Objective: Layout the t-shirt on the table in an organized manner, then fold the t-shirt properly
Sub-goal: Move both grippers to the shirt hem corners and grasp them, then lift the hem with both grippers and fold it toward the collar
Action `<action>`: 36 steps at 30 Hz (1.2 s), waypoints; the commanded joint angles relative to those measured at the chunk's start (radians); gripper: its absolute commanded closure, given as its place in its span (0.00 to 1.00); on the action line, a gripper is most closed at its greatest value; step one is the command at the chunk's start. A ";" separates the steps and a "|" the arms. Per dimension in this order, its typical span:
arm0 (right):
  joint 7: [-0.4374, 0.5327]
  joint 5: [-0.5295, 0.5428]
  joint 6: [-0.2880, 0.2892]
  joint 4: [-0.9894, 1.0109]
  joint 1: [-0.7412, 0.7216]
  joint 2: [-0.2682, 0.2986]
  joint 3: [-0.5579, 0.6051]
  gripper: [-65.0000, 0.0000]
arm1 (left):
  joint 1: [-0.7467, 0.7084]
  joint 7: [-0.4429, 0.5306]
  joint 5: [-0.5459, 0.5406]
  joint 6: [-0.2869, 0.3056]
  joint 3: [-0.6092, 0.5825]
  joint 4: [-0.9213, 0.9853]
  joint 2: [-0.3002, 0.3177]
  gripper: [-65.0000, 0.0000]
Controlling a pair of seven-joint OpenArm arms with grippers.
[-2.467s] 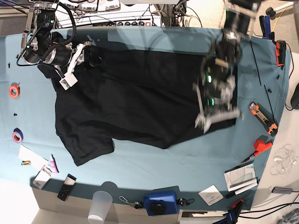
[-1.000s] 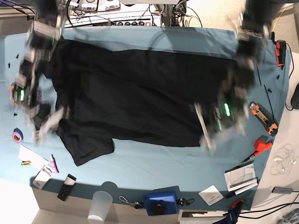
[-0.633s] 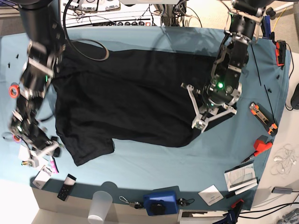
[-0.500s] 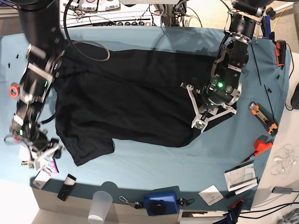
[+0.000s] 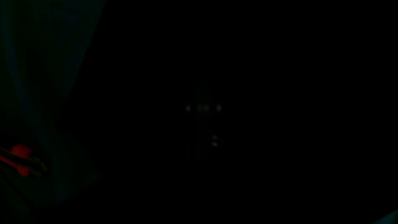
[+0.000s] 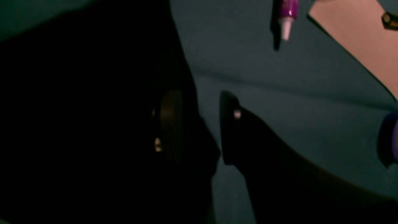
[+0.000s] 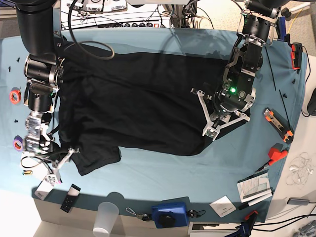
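The black t-shirt [image 7: 138,103] lies spread across the teal table [image 7: 163,168], plain side up, with a sleeve at the near left. My left gripper [image 7: 201,112] is shut and rests low over the shirt's right part. Its wrist view is almost all dark shirt fabric [image 5: 248,77]. My right gripper [image 7: 63,164] is open at the near left sleeve. In the right wrist view one finger is over the shirt [image 6: 77,93], the other over bare table [image 6: 279,93], and the shirt's edge lies between them.
Orange tape [image 7: 15,95] and purple tape [image 7: 18,143] lie at the left edge. Paper [image 6: 357,37] and a purple tube [image 6: 287,12] lie near the right gripper. A plastic cup [image 7: 105,217] and a blue object [image 7: 169,215] sit at the front edge. Hand tools [image 7: 276,123] lie at the right.
My right arm swung from the far left corner down the left edge to the near left sleeve. My left gripper shifted a little over the shirt's right part and has stayed there.
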State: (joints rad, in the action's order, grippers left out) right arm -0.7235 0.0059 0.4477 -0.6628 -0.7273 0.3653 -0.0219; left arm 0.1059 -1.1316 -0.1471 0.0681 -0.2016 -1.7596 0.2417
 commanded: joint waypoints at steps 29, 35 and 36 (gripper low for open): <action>-0.430 0.245 -0.070 -0.816 0.454 0.085 0.000 1.00 | 0.019 0.052 0.004 -0.003 0.004 -0.019 0.002 1.00; -0.462 0.206 -0.077 -0.887 0.484 0.106 0.001 1.00 | 0.019 0.059 0.004 -0.003 0.004 -0.019 0.002 1.00; -0.473 0.200 -0.067 -0.887 0.484 0.106 0.001 1.00 | 0.019 0.059 0.004 -0.003 0.004 -0.019 0.002 1.00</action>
State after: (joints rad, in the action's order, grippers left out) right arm -1.2091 0.2092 0.3893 -1.5360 -0.2180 0.4511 -0.0151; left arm 0.1059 -1.0912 -0.1467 0.0681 -0.2016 -1.7607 0.2417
